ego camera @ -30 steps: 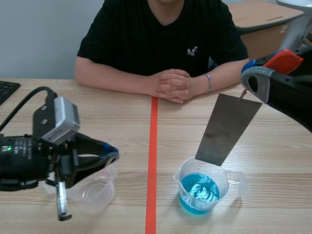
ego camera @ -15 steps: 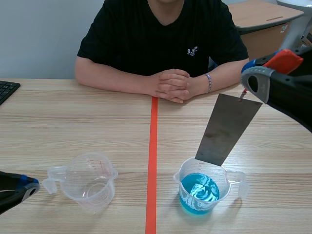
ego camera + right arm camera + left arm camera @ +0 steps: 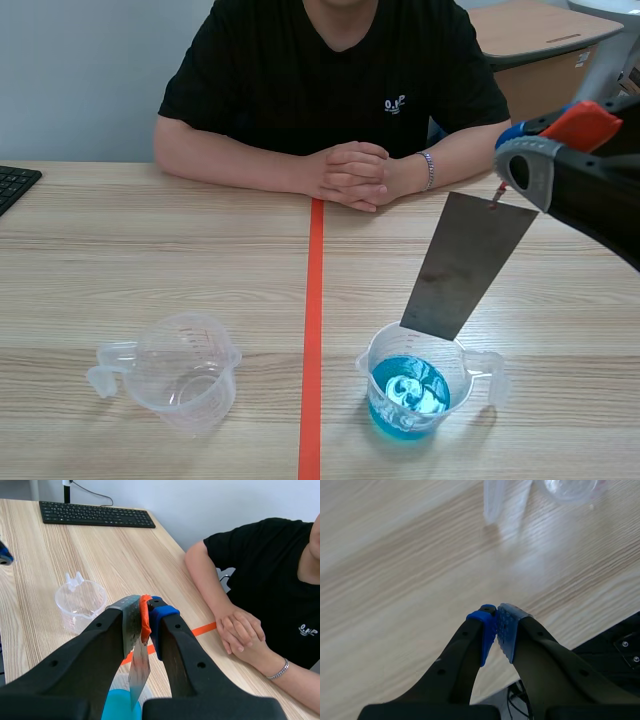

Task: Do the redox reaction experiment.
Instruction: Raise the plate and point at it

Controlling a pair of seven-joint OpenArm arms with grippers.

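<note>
The right gripper (image 3: 512,176) pinches a red clip on the top edge of the grey metal sheet (image 3: 468,262), which hangs tilted with its lower edge over the mouth of the blue-liquid beaker (image 3: 408,395), while the left gripper (image 3: 496,633), pads pressed together on nothing, sits above the table (image 3: 150,250) near the empty beaker (image 3: 186,370).

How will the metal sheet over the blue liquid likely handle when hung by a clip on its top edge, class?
The metal sheet hangs flat from the right end effector, so probably stiff. It looks thin, so likely light. Hung by a clip on its top edge, it may swing.
</note>
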